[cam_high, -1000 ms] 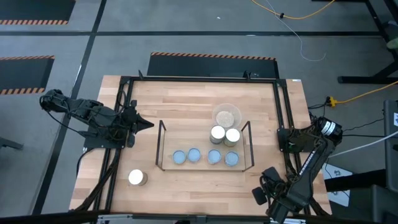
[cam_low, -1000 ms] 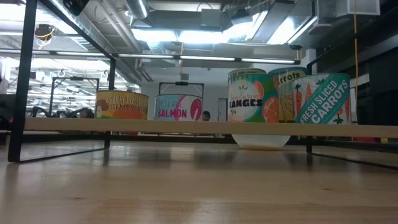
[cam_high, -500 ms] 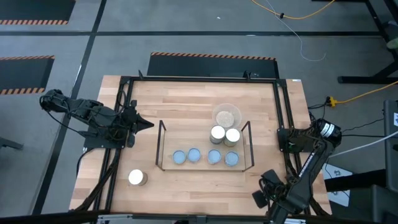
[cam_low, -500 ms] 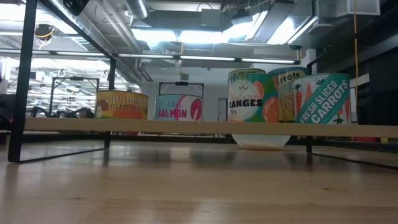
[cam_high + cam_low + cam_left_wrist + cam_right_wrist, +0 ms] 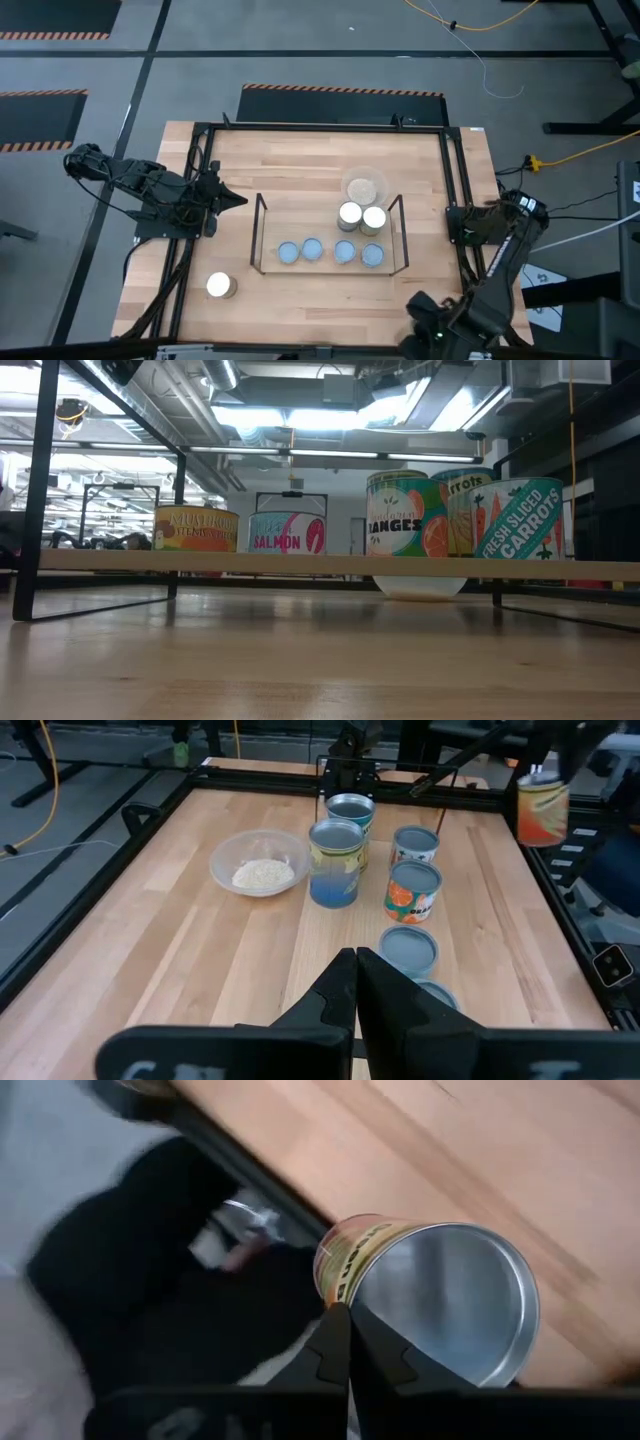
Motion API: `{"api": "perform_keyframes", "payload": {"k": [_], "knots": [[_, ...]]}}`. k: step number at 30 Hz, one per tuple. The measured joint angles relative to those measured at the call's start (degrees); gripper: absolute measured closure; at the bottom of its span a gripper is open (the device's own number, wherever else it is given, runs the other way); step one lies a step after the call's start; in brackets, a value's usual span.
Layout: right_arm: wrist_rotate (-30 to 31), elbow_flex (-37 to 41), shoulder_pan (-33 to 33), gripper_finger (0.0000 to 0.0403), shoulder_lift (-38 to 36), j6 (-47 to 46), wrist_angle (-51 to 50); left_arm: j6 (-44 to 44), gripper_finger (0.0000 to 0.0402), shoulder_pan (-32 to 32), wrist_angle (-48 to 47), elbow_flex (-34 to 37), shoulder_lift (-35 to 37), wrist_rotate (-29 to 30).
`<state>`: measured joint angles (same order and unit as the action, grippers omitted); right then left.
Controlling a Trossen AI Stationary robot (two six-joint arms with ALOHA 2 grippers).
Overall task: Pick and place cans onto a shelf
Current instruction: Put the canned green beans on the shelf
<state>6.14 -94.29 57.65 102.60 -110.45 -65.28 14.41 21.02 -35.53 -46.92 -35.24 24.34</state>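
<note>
The black-rod shelf (image 5: 258, 232) stands mid-table with several cans inside it: a row of blue-topped ones (image 5: 311, 249) and two white-topped ones (image 5: 349, 214). One white-topped can (image 5: 220, 286) stands upright on the table near the left front. My left gripper (image 5: 238, 198) is shut and empty at the table's left side, pointing toward the shelf. My right gripper (image 5: 343, 1330) is shut on an orange-labelled can (image 5: 440, 1315) off the table's near right corner. That can also shows in the left wrist view (image 5: 543, 805); in the high view the arm (image 5: 470, 310) hides it. My right gripper has the orange-labelled can by the rim of its silver end (image 5: 335, 1295), where the two fingertips meet. Whether one finger is inside the can, I cannot tell. The can is lifted clear of the table and lies tilted, its silver end toward the wrist camera.
A clear dish with pale contents (image 5: 364, 187) sits just beyond the shelf's far side. The big black frame (image 5: 200, 180) edges the table. Bare wood lies left of the shelf and along the far part of the table (image 5: 300, 160).
My right arm has swung a little toward the table's near edge, carrying its gripper along. The left arm and the cans on the table have kept still.
</note>
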Motion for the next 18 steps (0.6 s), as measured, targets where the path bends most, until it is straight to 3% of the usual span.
{"api": "perform_keyframes", "payload": {"k": [5, 11, 18], "knots": [[5.1, -2.3, -5.2, 0.0402, -0.1, 14.0, 5.7, 0.1, 0.0398, 0.0, 0.0, 0.0, 0.0, 0.0], [5.2, -4.2, -13.8, 0.0402, -0.1, 39.1, 14.4, 0.2, 0.0398, 0.0, 0.0, 0.0, 0.0, 0.0], [4.9, -8.5, -24.0, 0.0402, -0.1, 69.4, 15.8, 0.2, 0.0398, 0.0, 0.0, 0.0, 0.0, 0.0]]}}
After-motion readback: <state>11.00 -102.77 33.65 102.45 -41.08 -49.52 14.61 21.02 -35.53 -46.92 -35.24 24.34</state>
